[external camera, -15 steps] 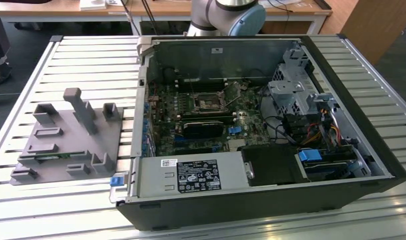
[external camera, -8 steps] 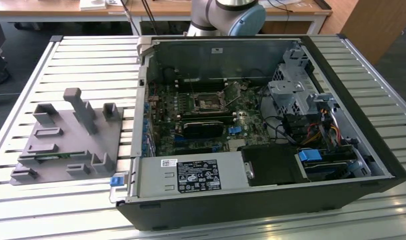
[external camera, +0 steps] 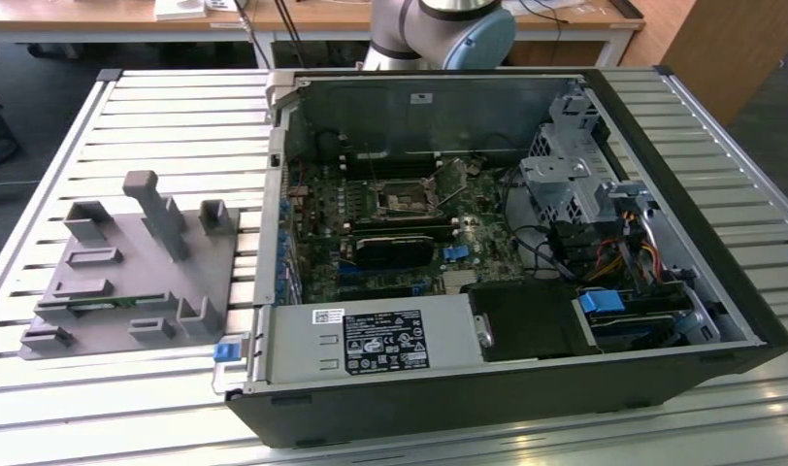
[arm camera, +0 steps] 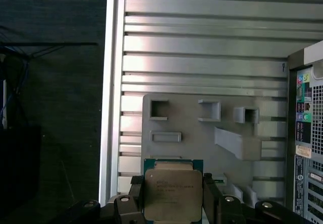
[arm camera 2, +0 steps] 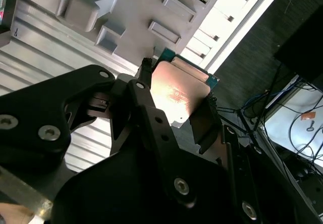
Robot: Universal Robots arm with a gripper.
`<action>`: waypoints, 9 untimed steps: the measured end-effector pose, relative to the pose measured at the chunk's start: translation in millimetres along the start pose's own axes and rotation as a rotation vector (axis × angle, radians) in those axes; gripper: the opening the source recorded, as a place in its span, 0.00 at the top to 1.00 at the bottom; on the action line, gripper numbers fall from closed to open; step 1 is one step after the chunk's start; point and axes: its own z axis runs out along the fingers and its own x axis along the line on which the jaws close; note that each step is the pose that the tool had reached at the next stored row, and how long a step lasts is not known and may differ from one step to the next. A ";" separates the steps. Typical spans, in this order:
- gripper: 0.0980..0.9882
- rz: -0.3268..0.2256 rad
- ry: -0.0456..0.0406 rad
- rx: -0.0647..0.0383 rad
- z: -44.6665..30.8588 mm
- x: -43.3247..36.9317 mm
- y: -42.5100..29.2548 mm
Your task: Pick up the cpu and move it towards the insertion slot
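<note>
In both wrist views my gripper [arm camera: 173, 200] [arm camera 2: 177, 102] is shut on the cpu [arm camera: 173, 192] [arm camera 2: 175, 94], a thin square chip with a pale metal top and a green edge. A black finger [arm camera: 135, 202] presses on each of two opposite sides. The chip hangs high over the grey plastic fixture [arm camera: 202, 133] [arm camera 2: 101, 12], near its edge. The insertion slot [external camera: 405, 199] is a small dark square socket with a metal frame on the motherboard inside the open computer case [external camera: 498, 243]. It lies well off to the exterior view's right of the fixture [external camera: 122, 272].
The case's power supply [external camera: 368, 342], drive cage [external camera: 563, 184] and cable bundles [external camera: 602, 262] crowd around the motherboard. Upright posts [external camera: 154, 209] rise from the fixture. Everything rests on a slatted metal table [external camera: 174, 116]. The arm's base [external camera: 440, 29] stands behind the case.
</note>
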 end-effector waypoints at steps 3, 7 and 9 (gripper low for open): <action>0.50 0.000 -0.0004 0.000 -1.9 -0.7 0.1; 0.50 0.000 -0.0001 0.000 -2.1 -5.4 0.0; 0.50 0.000 -0.0001 0.000 -2.1 -7.0 0.0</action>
